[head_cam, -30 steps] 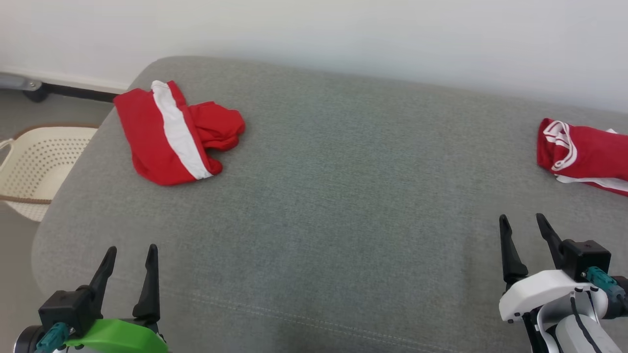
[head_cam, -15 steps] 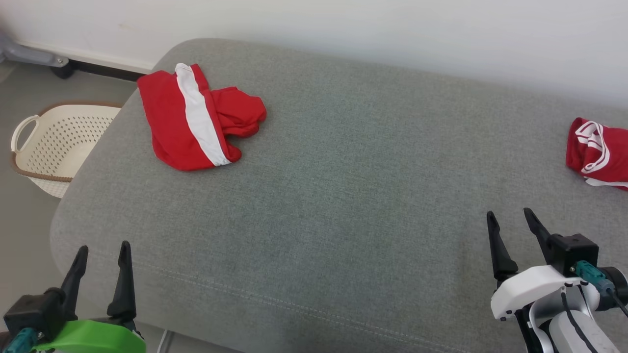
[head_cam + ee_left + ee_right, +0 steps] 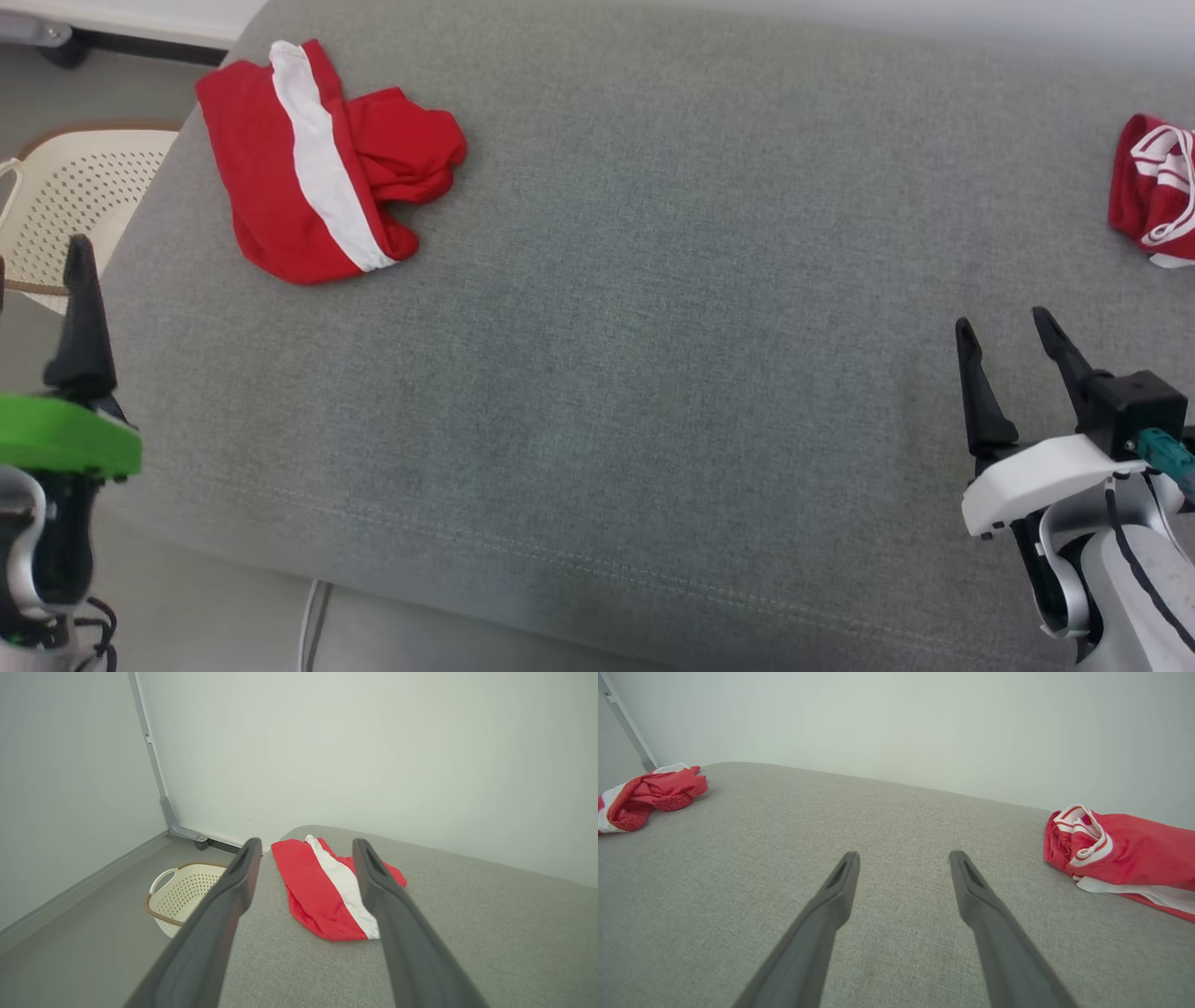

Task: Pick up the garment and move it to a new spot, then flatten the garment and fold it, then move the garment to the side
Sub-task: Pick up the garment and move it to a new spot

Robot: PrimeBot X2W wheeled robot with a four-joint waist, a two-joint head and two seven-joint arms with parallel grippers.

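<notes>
Head view tipped down; left fingers (image 3: 82, 317) raised, spread, empty; right fingers (image 3: 976, 392) spread, empty.

Cushion (image 3: 653, 327): grey woven cloth, matt, coarse-grained, with a stitched seam near the front edge.
Garment (image 3: 271, 187): soft red cloth with a white band, matt, creased.
Second garment (image 3: 1144, 187): similar red cloth, white trim.
Basket (image 3: 75, 187): cream perforated plastic, smooth.
Left gripper (image 3: 306, 845) and right gripper (image 3: 1001, 317): fingers dark, matt, plastic by appearance.
Green cover (image 3: 56, 434) and white cover (image 3: 1036, 471): smooth plastic, slight sheen.
Wall (image 3: 327, 742): smooth, matt.
</notes>
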